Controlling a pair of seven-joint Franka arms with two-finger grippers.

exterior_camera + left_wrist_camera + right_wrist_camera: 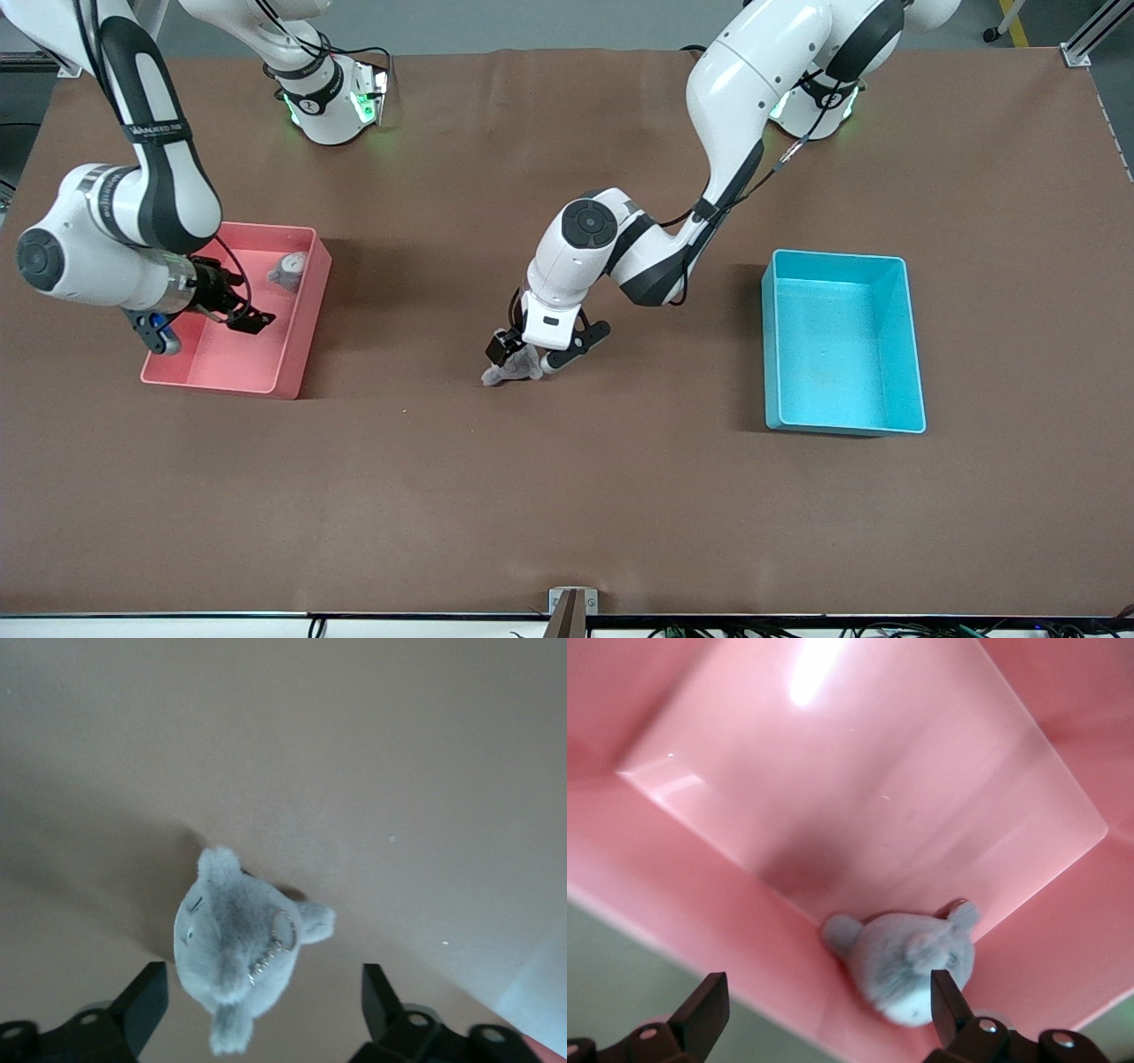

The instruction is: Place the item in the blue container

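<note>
A small grey plush toy (512, 369) with a metal keychain lies on the brown table near its middle. My left gripper (532, 354) is down over it, open. In the left wrist view the toy (235, 943) sits between the two black fingers (142, 1001) with a gap on each side. The blue container (837, 354) stands with nothing in it toward the left arm's end of the table. My right gripper (208, 330) hangs open over the pink bin (239, 363), holding nothing.
A second grey plush toy (288, 268) lies in the pink bin's corner farthest from the front camera; the right wrist view shows this second toy (908, 961) against the pink bin (859, 797) wall. Bare brown table lies between the bins.
</note>
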